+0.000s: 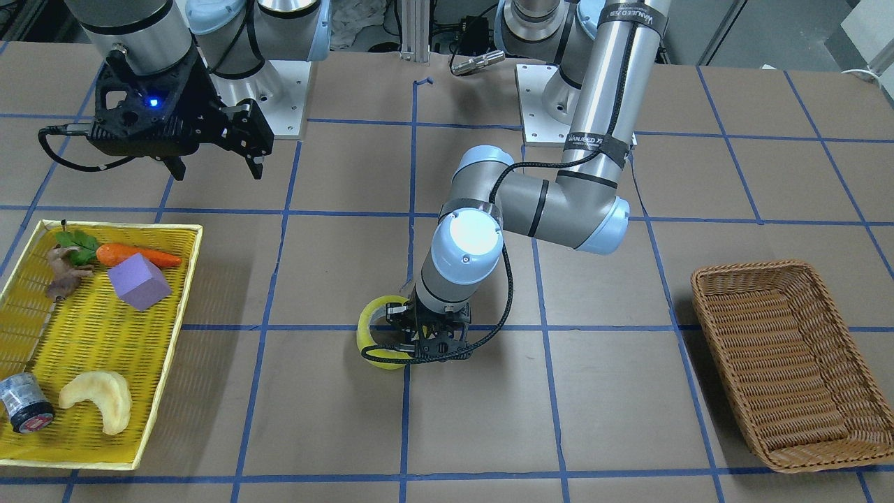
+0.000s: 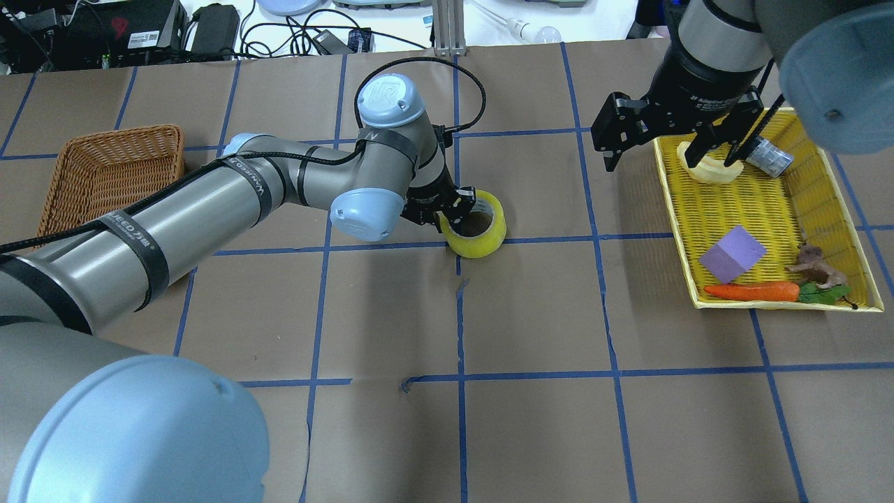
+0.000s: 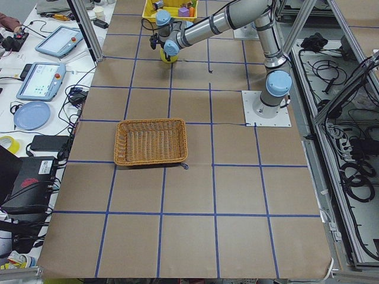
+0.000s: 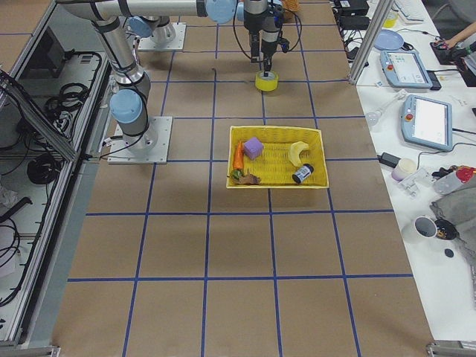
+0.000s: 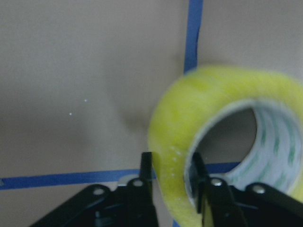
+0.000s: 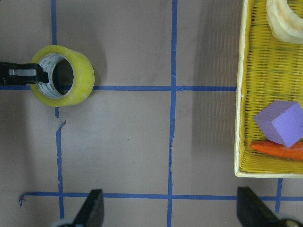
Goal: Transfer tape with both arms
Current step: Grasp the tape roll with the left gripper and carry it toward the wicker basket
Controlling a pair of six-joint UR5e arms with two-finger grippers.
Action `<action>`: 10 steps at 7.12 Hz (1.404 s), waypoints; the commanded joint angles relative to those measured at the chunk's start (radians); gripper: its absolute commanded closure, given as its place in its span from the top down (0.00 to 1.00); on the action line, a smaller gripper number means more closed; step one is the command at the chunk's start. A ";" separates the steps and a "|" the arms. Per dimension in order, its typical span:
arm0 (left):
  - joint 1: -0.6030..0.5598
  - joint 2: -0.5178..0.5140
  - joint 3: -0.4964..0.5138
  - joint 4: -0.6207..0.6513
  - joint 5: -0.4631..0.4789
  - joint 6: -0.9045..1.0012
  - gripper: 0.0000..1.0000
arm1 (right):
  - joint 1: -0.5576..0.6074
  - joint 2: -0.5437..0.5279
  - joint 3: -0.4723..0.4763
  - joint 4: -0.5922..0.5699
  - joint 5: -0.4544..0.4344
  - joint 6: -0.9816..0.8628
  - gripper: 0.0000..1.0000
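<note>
The tape [image 2: 483, 239], a yellowish ring with a white inner core, is at the middle of the table on a blue grid line; it also shows in the front view [image 1: 366, 331]. My left gripper [image 2: 452, 215] is shut on its wall, one finger inside the ring and one outside, as the left wrist view shows [image 5: 173, 165]. The roll [image 5: 189, 113] is tilted and low; I cannot tell whether it touches the table. My right gripper [image 1: 216, 168] is open and empty, raised beside the yellow tray. From its wrist view the tape [image 6: 80, 80] lies far left.
A yellow tray [image 1: 178, 307] on the robot's right holds a carrot [image 1: 136, 256], a purple block [image 1: 140, 281], a pale crescent [image 1: 98, 405] and a small grey-black cylinder with a red end [image 1: 24, 405]. A brown wicker basket [image 1: 789, 363] stands on the robot's left.
</note>
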 commanded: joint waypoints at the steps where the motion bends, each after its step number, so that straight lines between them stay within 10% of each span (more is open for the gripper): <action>1: 0.027 0.058 0.037 -0.089 0.028 0.005 0.00 | 0.000 0.000 0.000 0.000 -0.001 -0.001 1.00; 5: 0.359 0.202 0.335 -0.636 0.163 0.413 0.00 | -0.001 0.000 0.000 0.000 -0.003 -0.002 1.00; 10: 0.881 0.131 0.270 -0.431 0.226 1.037 0.00 | -0.001 0.000 0.000 -0.006 -0.003 -0.004 1.00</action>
